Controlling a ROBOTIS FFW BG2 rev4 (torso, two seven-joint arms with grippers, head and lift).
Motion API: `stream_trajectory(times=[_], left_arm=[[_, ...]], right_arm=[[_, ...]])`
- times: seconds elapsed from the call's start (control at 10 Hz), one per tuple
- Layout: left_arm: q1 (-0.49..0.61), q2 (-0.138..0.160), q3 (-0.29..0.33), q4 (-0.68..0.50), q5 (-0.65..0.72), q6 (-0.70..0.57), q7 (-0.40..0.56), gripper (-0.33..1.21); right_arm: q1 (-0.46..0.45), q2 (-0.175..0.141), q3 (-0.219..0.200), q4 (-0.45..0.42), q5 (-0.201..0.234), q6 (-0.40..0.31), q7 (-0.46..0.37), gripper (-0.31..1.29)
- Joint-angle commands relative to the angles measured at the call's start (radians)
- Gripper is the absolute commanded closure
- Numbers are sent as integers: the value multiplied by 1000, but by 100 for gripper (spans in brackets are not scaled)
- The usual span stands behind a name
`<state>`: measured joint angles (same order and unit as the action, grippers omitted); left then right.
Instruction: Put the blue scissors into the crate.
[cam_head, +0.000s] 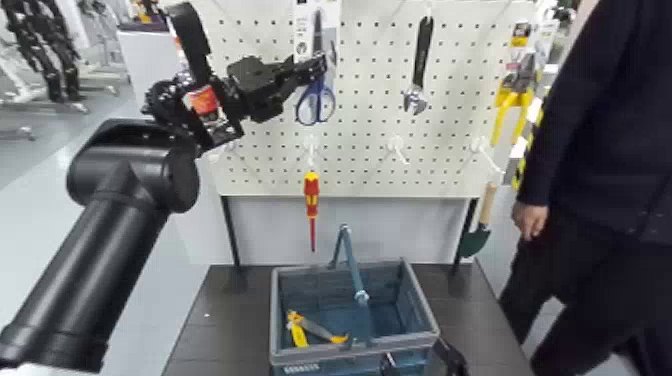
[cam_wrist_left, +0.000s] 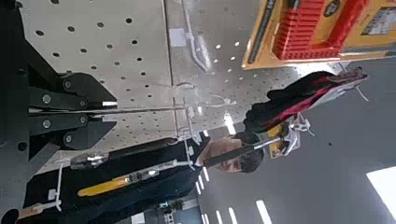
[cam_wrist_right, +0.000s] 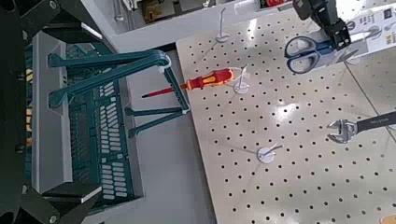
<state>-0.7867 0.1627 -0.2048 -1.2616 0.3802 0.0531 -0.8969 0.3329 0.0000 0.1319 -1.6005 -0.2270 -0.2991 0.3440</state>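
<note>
One screwdriver (cam_head: 312, 197) below, one wrench (cam_head: 420, 62) beside blue scissors (cam_head: 315, 104) in closed left hand (cam_head: 322, 66); open right hand (cam_head: 414, 357) near crate (cam_head: 422, 298).

Counted across the views: one pair of blue scissors (cam_head: 316, 103), one crate (cam_head: 422, 305) with two swing handles (cam_wrist_right: 117, 75), and one pegboard (cam_head: 370, 150). There is one red-and-yellow screwdriver (cam_head: 312, 195), one adjustable wrench (cam_head: 422, 65) and one green-bladed trowel (cam_head: 476, 238). Yellow-handled pliers number two: one pair inside the crate (cam_head: 318, 328), one pair hanging (cam_head: 515, 98). Robot grippers number two, one left gripper (cam_head: 322, 66) and one right gripper (cam_head: 424, 364). One person (cam_head: 610, 150) is visible.
</note>
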Motion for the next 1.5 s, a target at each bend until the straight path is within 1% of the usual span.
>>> stream_trajectory(times=[0.1,0.3,0.4,0.5,0.6,0.8,1.2,1.5], left_arm=[[66,-3,13,-128,13,47,3,117],[129,-6,8,-186,26,87,10,117],[169,0,-4,-219,48,116,18,117],[208,6,-4,-245,49,146,19,117],[244,6,2,-256,60,171,29,117],[296,8,11,-266,66,206,29,117],[362,20,25,-245,63,245,19,117],[420,26,51,-237,46,287,12,117]], right_arm=[[2,5,0,1,0,0,0,17],[2,5,0,-1,0,2,-2,17],[2,5,0,-1,0,3,-3,17],[2,5,0,1,0,5,-3,17],[3,5,0,1,0,6,-3,17],[2,0,3,1,0,9,-2,17],[-3,3,5,10,-2,17,6,17],[-3,5,3,10,-3,20,6,17]])
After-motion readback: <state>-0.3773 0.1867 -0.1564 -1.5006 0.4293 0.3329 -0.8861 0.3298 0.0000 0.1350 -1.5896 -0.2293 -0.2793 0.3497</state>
